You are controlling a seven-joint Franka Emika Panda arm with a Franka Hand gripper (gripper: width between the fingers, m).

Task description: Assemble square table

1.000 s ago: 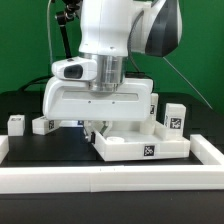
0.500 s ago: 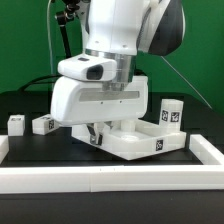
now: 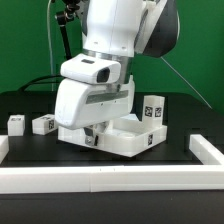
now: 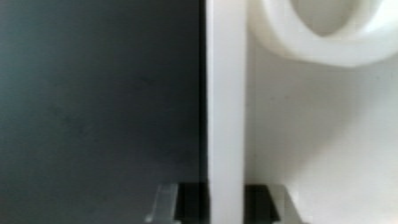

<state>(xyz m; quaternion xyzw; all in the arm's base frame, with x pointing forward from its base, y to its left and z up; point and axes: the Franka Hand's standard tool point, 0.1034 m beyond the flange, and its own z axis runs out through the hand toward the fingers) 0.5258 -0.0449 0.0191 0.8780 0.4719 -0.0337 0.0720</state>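
The square table's top is a white slab with raised edges that lies flat on the black table under the arm. My gripper is shut on the slab's edge at the side toward the exterior view's left. In the wrist view the white edge wall runs straight between my two dark fingers, so my gripper pinches it. A round socket shows inside the slab. Two short white legs lie at the left. Another tagged leg stands in the slab's corner at the right.
A long white rail edges the front of the work surface, with its ends turning back at the far left and right. The arm's white body hides the middle of the slab. Cables hang behind the arm.
The arm has turned the gripper almost on the spot, taking the slab with it by its edge. The tagged leg at the right now shows further left.
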